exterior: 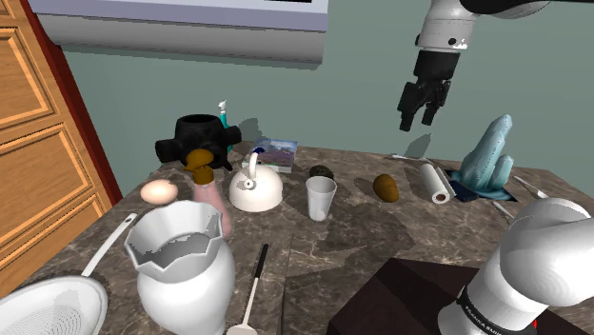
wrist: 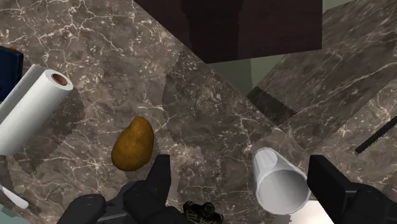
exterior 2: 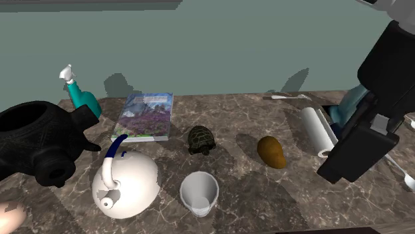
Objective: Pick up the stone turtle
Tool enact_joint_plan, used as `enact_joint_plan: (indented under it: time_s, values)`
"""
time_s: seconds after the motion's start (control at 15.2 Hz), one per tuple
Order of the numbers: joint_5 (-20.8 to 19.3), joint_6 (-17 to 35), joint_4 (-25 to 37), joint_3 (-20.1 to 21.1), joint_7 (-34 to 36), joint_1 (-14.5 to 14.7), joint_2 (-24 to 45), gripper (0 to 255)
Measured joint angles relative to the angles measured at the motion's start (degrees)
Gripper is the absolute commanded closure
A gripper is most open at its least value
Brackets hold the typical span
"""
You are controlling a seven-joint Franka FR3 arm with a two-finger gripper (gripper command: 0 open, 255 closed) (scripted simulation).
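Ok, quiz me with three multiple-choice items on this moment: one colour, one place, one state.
1. What colour is the cup? A white; B red; C green.
2. Where is the turtle? A inside the cup; B on the counter between the book and the potato; C on top of the book.
3. How do the jaws stand? A shut on the turtle; B shut on the potato; C open, clasping nothing.
Answers: 1 A, the cup shows plain white. 2 B, the second exterior view has the turtle on the counter with the book on one side and the potato on the other. 3 C, the wrist view shows them wide apart.
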Motion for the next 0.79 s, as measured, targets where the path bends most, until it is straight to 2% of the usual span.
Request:
enact_joint_plan:
  time_s: [0.2,0.79]
  values:
    - [0.07,1.80,-0.43,0.06,0.50,-0.13,1.63,0]
    - [0.62,16.05,-1.51,0.42,4.07,-0.88,16.54,0]
